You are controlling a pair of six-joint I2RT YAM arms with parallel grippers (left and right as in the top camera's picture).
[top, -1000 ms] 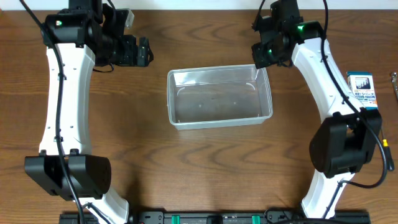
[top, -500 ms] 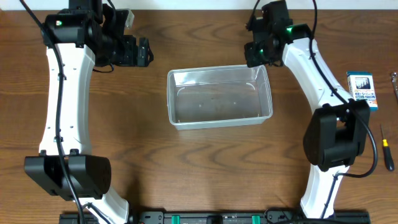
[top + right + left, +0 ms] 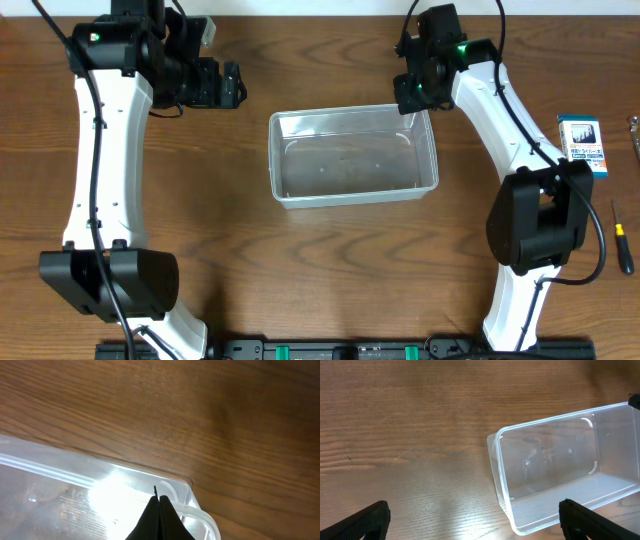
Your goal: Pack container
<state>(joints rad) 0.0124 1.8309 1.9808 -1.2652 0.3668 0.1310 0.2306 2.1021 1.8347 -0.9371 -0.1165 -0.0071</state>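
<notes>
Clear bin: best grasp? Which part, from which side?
On the container, probably pinch the left short wall just under the rim, from straight above, one finger inside and one outside. It sits upright, open and empty with thin walls, so the top edge is free; the body looks too wide to span.

My right tool [image 3: 159,519], tips pinched together, hangs over the container's [image 3: 75,485] corner rim; its hollow gives me room. Below my left tool [image 3: 475,522], spread wide, lies bare desk [image 3: 400,435].
</notes>
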